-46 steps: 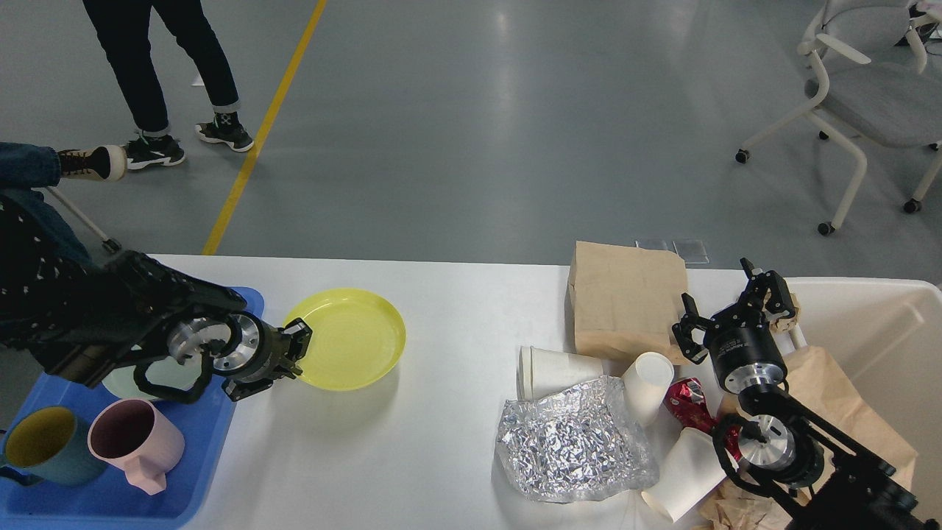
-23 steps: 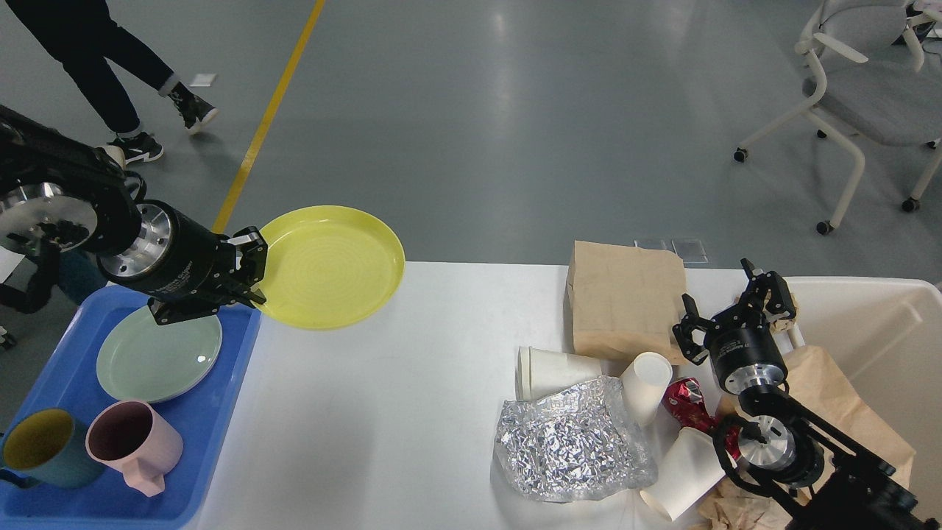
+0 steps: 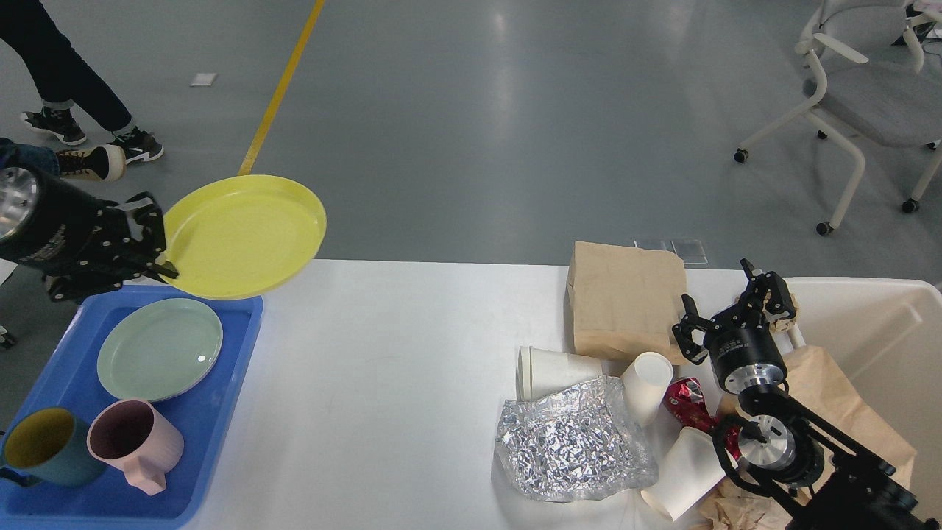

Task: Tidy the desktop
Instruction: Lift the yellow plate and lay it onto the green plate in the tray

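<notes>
The white desktop (image 3: 405, 353) fills the lower view. My left gripper (image 3: 156, 249) hangs above the far end of the blue tray (image 3: 239, 368), shut on the left rim of a yellow plate (image 3: 246, 234), which is held in the air, roughly level. On the right, a brown paper bag (image 3: 625, 298), crumpled foil (image 3: 574, 442), three white paper cups (image 3: 556, 368) (image 3: 647, 386) (image 3: 681, 475) and a crushed red can (image 3: 688, 401) lie together. My right gripper (image 3: 726, 309) stands open beside the bag, nothing between its fingers.
The tray holds a pale green plate (image 3: 160, 349), a pink mug (image 3: 136, 442) and a teal mug (image 3: 44, 447). A cream bin (image 3: 876, 331) sits at the right edge with more brown paper (image 3: 831, 390) against it. A chair (image 3: 868, 96) and a person's legs (image 3: 66, 88) are on the floor beyond.
My left gripper took the yellow plate off the desktop, raised it and carried it left, to above the tray's far end. The right arm has not moved. The person walked left.
</notes>
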You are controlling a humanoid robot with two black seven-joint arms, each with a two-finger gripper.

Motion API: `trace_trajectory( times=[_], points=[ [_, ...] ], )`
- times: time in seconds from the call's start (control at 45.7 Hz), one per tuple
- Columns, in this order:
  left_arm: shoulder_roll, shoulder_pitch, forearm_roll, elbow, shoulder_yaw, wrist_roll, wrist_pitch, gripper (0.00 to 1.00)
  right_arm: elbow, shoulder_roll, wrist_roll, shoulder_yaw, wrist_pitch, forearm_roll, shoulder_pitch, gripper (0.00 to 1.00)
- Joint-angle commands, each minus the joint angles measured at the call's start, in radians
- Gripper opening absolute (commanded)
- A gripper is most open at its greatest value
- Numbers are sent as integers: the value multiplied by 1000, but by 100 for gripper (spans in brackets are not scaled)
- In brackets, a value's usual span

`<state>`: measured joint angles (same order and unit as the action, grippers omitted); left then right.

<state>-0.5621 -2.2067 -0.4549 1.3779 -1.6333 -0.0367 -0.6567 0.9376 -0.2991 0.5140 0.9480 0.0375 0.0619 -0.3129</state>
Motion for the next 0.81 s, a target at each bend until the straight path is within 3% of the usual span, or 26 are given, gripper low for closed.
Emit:
trace_trajectory(
  times=[0.0, 0.088, 0.175, 0.328, 0.416, 0.613, 0.788],
  points=[
    [-119, 134, 35, -184, 13, 6, -23, 0, 1, 0, 0, 0, 1, 0, 0, 100],
    [-183, 229, 36, -322, 42, 18, -37, 0, 1, 0, 0, 0, -1, -1, 0, 100],
    [-216, 364, 36, -465, 117, 72, -35, 0, 1, 0, 1, 0, 1, -1, 0, 100],
    [-228, 663, 56, -663, 386, 178, -9, 0, 1, 0, 0, 0, 1, 1, 0, 100],
    [-226, 794, 113, -732, 532, 215, 48, 0, 1, 0, 0, 0, 1, 1, 0, 100],
    [-176, 964, 180, -777, 725, 218, 247, 0, 0, 0, 0, 0, -1, 1, 0, 100],
    [-125, 973, 212, -786, 731, 218, 281, 0, 0, 0, 1, 0, 1, 1, 0, 100]
  ],
)
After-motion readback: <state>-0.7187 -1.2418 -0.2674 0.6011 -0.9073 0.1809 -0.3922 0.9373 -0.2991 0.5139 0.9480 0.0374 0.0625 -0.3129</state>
